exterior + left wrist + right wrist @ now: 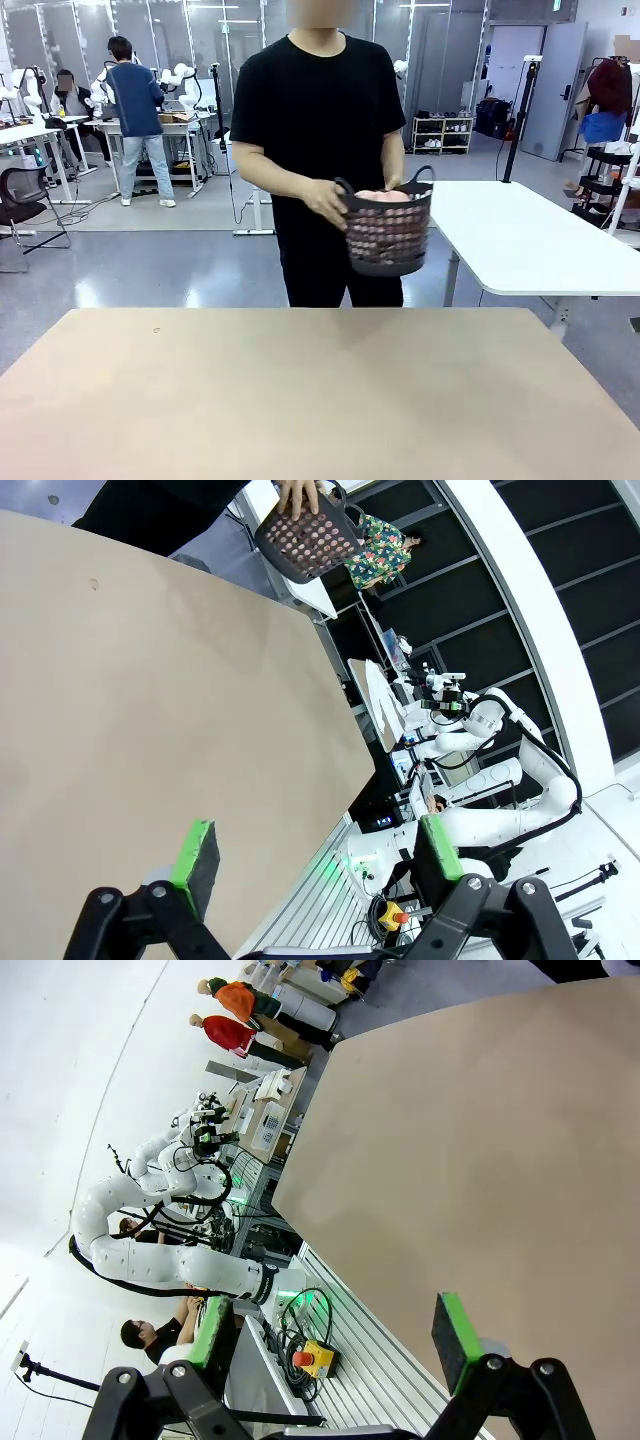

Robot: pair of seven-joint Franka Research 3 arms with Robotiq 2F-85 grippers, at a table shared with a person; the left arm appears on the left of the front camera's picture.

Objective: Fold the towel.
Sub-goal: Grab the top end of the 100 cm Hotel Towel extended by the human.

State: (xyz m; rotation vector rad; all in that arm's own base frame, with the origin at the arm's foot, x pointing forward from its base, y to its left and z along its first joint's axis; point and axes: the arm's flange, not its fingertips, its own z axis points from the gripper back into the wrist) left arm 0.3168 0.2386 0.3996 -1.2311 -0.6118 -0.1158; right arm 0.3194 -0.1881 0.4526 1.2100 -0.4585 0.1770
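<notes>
The person stands at the far side of the table, one hand gripping the rim of the basket and holding it clear of the tabletop. The towel lies bunched inside, just showing over the rim, probably being brought over for folding. The left gripper and right gripper hang above the table, fingers spread and holding nothing, likely waiting for the towel.

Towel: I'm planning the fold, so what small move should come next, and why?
Probably wait: the towel lies in the basket, which the person's hand holds in the air beyond the far edge of the table. The left gripper and right gripper are open and empty, with nothing yet to grasp.
</notes>
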